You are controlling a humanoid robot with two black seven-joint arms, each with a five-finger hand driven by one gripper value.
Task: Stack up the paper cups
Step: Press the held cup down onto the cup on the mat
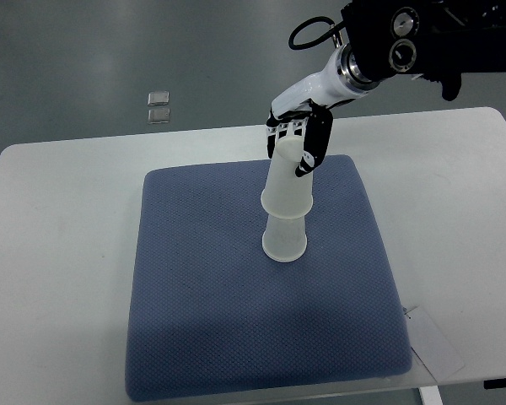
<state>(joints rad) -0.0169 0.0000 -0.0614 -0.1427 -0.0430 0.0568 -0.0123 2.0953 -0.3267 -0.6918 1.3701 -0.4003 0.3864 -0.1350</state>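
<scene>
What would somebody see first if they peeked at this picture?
First, the tower of upside-down cups in the middle of the blue mat: the top cup sits over the bottom cup. Next, the right robot hand, reaching down from the upper right, its fingers wrapped around the top cup's upper end.

The right hand [297, 139] is gripping the base of an upturned paper cup [287, 181], which is sitting over a second upturned cup [285, 238] on the blue mat [202, 312] covering the white worktop [59, 219].
</scene>
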